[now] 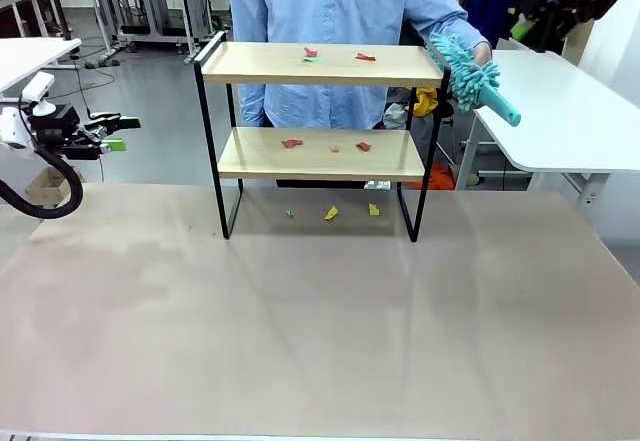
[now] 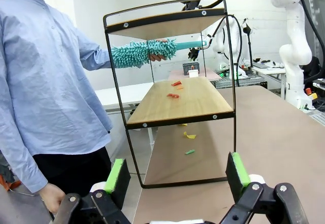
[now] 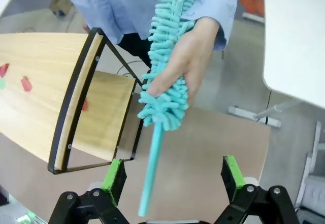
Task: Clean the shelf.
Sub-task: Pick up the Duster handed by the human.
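**Shelf and surroundings.** The shelf (image 1: pixel 320 131) is standing upright on the far half of the table (image 1: pixel 320 341), directly in front of a person (image 1: pixel 340 21) whose head is being cut off by the top edge of the front view. The person's hand (image 1: pixel 484 59) is gripping the fluffy head of a teal duster (image 1: pixel 465 71) just beyond the shelf's right end, level with the top board. Red scraps (image 1: pixel 364 57) are lying on both boards and yellow scraps (image 1: pixel 331 213) on the table under the shelf. A few other bits are too small to identify.

**Left gripper.** The left gripper (image 1: pixel 113 133) is hovering well to the left of the shelf, level with its lower board. Its wrist view is showing the fingers (image 2: pixel 116 176) spread wide with nothing between them. That view is looking at the top board from below, so the scraps on it are hidden.

**Right gripper.** The right gripper (image 1: pixel 527 27) is sitting high beyond the shelf's right end, partly cut off by the picture's edge and hard to read there. Its wrist view is showing the jaws wide apart. The duster's handle is running down between the pads (image 3: pixel 231 170), touching neither as far as can be seen. The shelf's right end is showing there, the rest cut off.
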You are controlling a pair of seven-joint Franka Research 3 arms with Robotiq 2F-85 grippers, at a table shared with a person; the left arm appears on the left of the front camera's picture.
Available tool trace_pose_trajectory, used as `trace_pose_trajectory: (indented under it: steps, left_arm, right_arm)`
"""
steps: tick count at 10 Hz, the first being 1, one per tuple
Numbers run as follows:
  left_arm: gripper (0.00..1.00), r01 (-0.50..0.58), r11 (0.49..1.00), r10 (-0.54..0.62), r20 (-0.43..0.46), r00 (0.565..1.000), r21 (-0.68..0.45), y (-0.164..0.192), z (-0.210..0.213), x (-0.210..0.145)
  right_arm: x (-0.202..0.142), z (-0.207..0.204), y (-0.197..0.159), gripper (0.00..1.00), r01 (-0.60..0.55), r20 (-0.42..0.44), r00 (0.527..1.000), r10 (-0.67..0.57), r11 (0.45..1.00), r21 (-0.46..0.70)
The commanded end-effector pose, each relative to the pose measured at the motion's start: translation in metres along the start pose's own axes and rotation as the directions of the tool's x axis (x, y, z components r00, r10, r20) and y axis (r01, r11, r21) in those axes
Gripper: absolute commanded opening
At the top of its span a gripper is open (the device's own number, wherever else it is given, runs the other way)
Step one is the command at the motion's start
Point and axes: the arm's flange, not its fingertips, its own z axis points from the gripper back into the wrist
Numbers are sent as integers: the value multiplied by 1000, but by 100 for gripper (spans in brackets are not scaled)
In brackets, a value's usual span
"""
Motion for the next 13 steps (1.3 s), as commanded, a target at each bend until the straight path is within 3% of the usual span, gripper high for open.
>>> trace_pose_trajectory:
  steps: [1,4,7,13]
  left_arm:
    - [100,15,1000,-15,1,1000,1,-3,-2,2]
    - [100,15,1000,-15,1,1000,1,-3,-2,2]
    - [100,15,1000,-15,1,1000,1,-3,-2,2]
    - [100,15,1000,-15,1,1000,1,-3,-2,2]
  right_arm:
    - [-16,-15,23,100,90,22,996,-89,993,-76]
    - [-38,-30,32,100,107,52,994,-101,984,-140]
    - [-54,-57,35,100,95,-18,995,-98,990,-108]
    - [-61,-84,37,100,75,-49,996,-80,993,-95]
